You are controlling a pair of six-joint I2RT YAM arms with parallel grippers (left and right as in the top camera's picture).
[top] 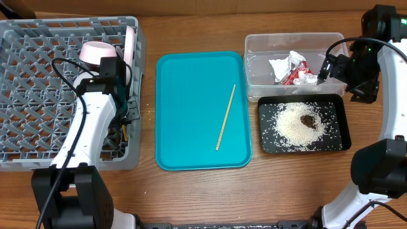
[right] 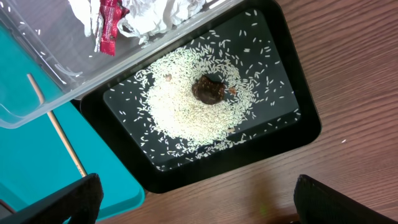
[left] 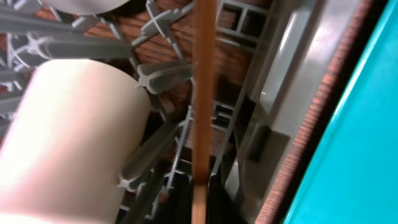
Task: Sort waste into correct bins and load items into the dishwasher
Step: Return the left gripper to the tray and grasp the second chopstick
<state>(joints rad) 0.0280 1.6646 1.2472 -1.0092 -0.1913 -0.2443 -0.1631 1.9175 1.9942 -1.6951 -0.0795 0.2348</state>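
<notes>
My left gripper (top: 125, 127) is over the right side of the grey dish rack (top: 38, 76) and is shut on a wooden chopstick (left: 203, 93), which points down among the rack's prongs (left: 158, 74). A white rounded dish (left: 74, 143) stands in the rack beside it. A pink bowl (top: 95, 52) and an upright plate (top: 130, 39) also stand in the rack. The second chopstick (top: 226, 117) lies on the teal tray (top: 191, 127). My right gripper (right: 196, 205) is open and empty above the black tray (right: 292, 134), which holds rice (right: 180, 106) and a brown lump (right: 208, 90). The clear tub (top: 254, 70) holds the red-and-white wrapper (top: 294, 75) and white paper (top: 283, 63).
The teal tray lies between the rack and the two bins. The black tray (top: 343, 127) sits just in front of the clear tub. Bare wood table (top: 286, 184) runs along the front edge. The right arm (top: 388, 76) stands at the far right.
</notes>
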